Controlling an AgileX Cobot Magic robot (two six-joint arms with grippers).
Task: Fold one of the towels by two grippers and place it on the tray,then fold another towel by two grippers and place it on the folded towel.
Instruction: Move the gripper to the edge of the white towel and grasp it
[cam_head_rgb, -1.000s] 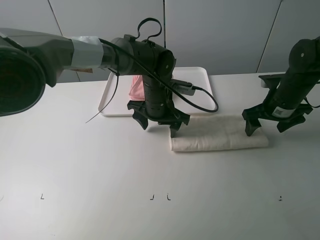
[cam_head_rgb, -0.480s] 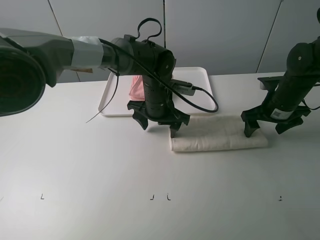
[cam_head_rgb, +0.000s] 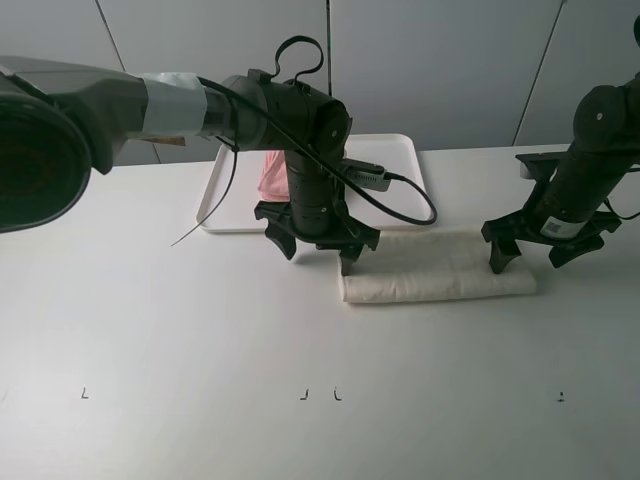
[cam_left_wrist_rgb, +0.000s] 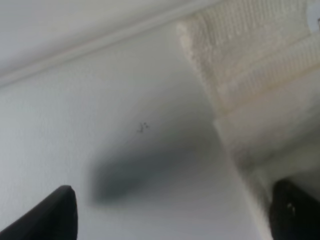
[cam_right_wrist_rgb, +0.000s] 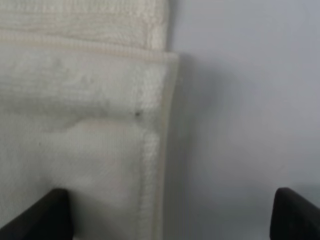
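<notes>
The cream towel (cam_head_rgb: 435, 268) lies folded into a long strip on the table in front of the tray (cam_head_rgb: 400, 160). On the tray's left part the pink towel (cam_head_rgb: 271, 173) rests, mostly hidden behind the left arm. My left gripper (cam_head_rgb: 318, 252) stands open at the strip's left end, and in the left wrist view one fingertip (cam_left_wrist_rgb: 295, 215) is over the cream towel (cam_left_wrist_rgb: 250, 90) and the other over bare table. My right gripper (cam_head_rgb: 530, 257) is open astride the strip's right end. The right wrist view shows the cream towel's edge (cam_right_wrist_rgb: 155, 150) between its fingers (cam_right_wrist_rgb: 45, 215).
A black cable (cam_head_rgb: 405, 205) loops from the left arm across the tray's front rim. Small black marks (cam_head_rgb: 320, 395) dot the white table nearer the front. A pale panelled wall rises behind the table.
The right gripper has stayed almost in place over the cream strip's right end, its jaws narrowing a little. The left arm and both towels have not moved.
</notes>
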